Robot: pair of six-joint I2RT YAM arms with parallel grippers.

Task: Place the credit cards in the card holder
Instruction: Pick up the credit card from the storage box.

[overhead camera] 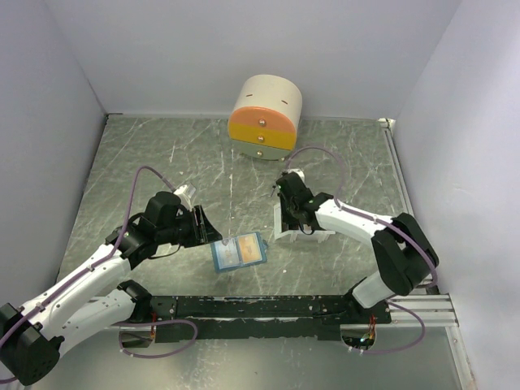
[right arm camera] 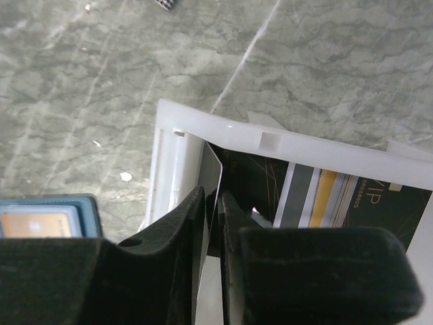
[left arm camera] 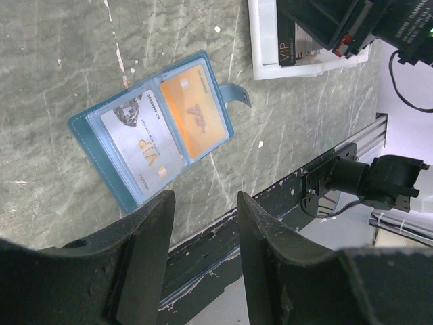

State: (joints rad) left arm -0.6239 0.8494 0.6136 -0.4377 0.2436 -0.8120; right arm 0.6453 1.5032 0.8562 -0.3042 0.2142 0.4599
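The light-blue card holder (overhead camera: 239, 252) lies open on the table near the front edge, with a whitish credit card (left arm camera: 139, 145) and an orange one (left arm camera: 193, 108) in its slots. My left gripper (left arm camera: 203, 200) hovers open just beside the card holder (left arm camera: 152, 128), nothing between its fingers. My right gripper (right arm camera: 211, 196) reaches into the white tray (right arm camera: 270, 139) and is slightly open around a thin pale credit card (right arm camera: 213, 169) standing on edge. A dark striped card (right arm camera: 352, 193) lies flat in the tray. In the top view the right gripper (overhead camera: 299, 221) is over the tray (overhead camera: 280, 236).
A round cream drawer box (overhead camera: 264, 118) with orange and yellow fronts stands at the back. A black rail (overhead camera: 260, 307) runs along the table's near edge, close to the card holder. Grey walls enclose the left, back and right sides.
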